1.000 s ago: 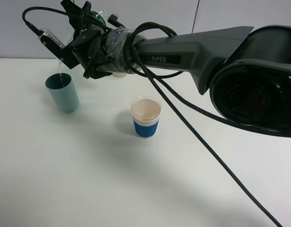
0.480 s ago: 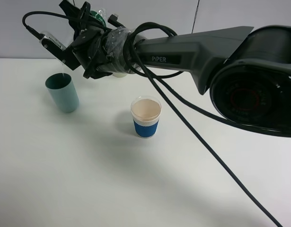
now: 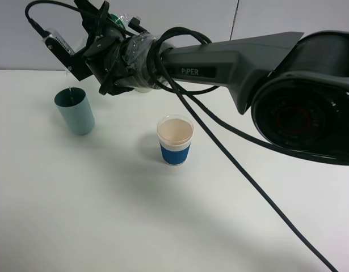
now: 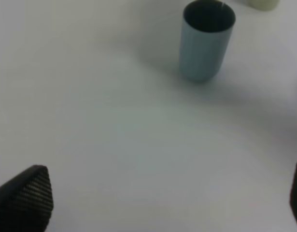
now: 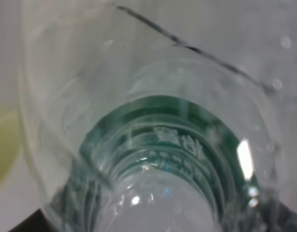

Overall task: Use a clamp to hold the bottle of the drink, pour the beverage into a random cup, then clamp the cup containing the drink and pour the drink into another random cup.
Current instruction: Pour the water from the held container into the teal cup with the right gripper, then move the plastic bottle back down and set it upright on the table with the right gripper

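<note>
My right gripper (image 3: 103,25) reaches across to the far left and is shut on the bottle (image 3: 116,21), held tipped above the table. Only the bottle's green label and a bit of clear plastic show behind the wrist. The right wrist view is filled by the clear bottle (image 5: 158,145) and its green label. The teal cup (image 3: 75,110) stands upright below and left of the gripper, and a last thin drip hangs over its rim. It also shows in the left wrist view (image 4: 206,41). My left gripper (image 4: 162,203) is open and empty, well short of that cup.
A blue-sleeved paper cup (image 3: 175,140) stands mid-table, with a tan inside. A pale yellow-green cup (image 4: 264,4) stands beyond the teal one, mostly hidden behind the right wrist in the high view. The right arm and its black cable (image 3: 248,175) cross the table.
The right gripper still holds the bottle tipped at the same height. The stream into the teal cup has thinned to a drip. The cups have not moved.
</note>
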Robot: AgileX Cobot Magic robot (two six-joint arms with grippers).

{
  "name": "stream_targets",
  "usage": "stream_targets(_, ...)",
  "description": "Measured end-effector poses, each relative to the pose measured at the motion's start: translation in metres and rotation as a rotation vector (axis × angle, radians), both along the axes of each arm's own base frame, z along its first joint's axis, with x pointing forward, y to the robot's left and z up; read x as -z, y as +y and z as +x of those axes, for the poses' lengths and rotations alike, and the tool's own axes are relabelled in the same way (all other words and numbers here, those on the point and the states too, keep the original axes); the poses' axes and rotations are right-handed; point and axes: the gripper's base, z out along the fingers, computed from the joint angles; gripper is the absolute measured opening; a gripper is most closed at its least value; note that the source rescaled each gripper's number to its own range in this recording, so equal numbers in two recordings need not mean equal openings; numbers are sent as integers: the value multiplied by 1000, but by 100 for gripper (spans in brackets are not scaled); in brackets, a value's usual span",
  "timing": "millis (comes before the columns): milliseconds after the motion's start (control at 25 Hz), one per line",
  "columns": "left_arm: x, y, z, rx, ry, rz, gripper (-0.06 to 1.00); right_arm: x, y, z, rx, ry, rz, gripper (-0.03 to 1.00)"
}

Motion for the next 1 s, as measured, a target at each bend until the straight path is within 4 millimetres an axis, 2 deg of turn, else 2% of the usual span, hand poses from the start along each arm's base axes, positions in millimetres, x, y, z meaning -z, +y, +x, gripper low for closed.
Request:
stream_targets(360,0,0,0,0,0,0,100,0,0,0,134,207,697,0)
stream_targets(640,0,0,0,0,0,0,100,5,-2,-1,276,380,1154,0)
stream_targets(880,0,0,0,0,0,0,100,7,-9,-3,454,476,1375,0)
stream_targets(1000,0,0,0,0,0,0,100,-2,-16,-4,548,520,1469,0)
